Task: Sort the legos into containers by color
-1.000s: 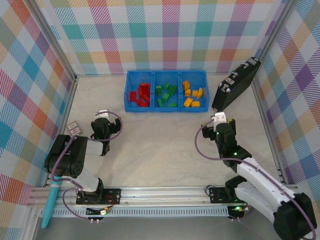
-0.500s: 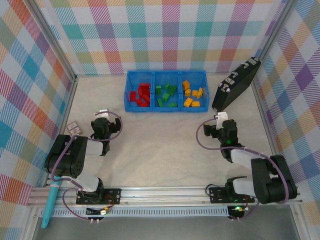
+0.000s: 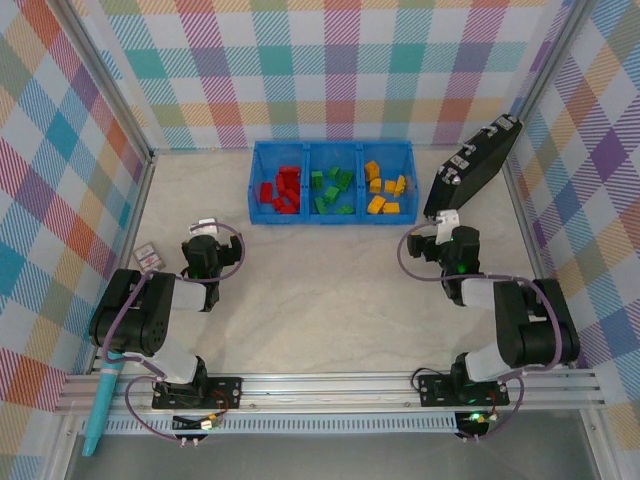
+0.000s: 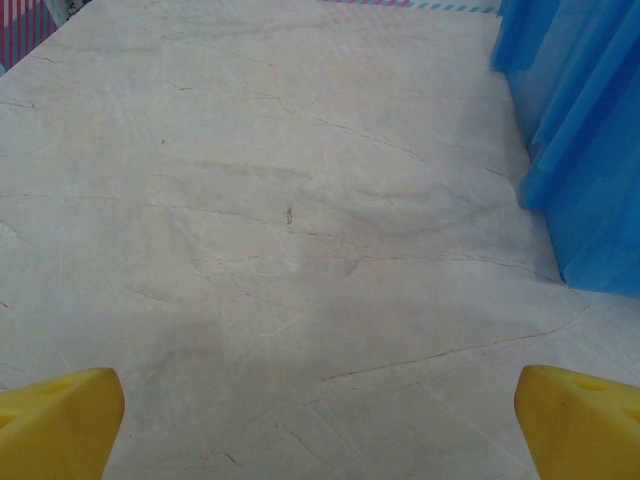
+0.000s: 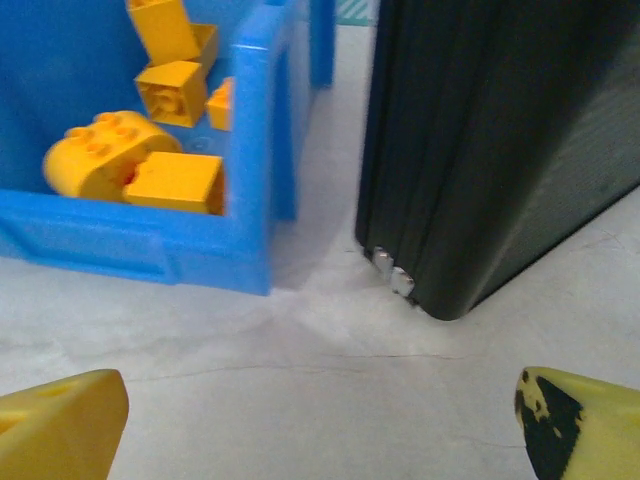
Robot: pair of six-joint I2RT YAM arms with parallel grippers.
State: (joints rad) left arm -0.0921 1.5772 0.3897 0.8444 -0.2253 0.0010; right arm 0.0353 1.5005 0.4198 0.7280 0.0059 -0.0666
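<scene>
The bright blue tray (image 3: 332, 218) stands at the back of the table with three compartments: red legos (image 3: 280, 190) on the left, green legos (image 3: 331, 190) in the middle, yellow-orange legos (image 3: 384, 188) on the right. My left gripper (image 3: 205, 228) rests low at the left, open, its fingertips (image 4: 60, 425) wide apart over bare table (image 4: 300, 250), with the tray's wall (image 4: 585, 160) ahead to the right. My right gripper (image 3: 446, 220) is open too, empty, facing the tray's right corner (image 5: 250, 200), the yellow-orange legos (image 5: 130, 165) and the black case (image 5: 500, 150).
A black case (image 3: 472, 168) leans against the right wall, close to the tray and the right gripper. A small grey card (image 3: 146, 255) lies by the left wall. A teal tool (image 3: 100, 405) lies at the near left rail. Plaid walls enclose the table.
The right arm has folded back and its gripper has moved toward the far right, closer to the black case. The left arm has not moved.
</scene>
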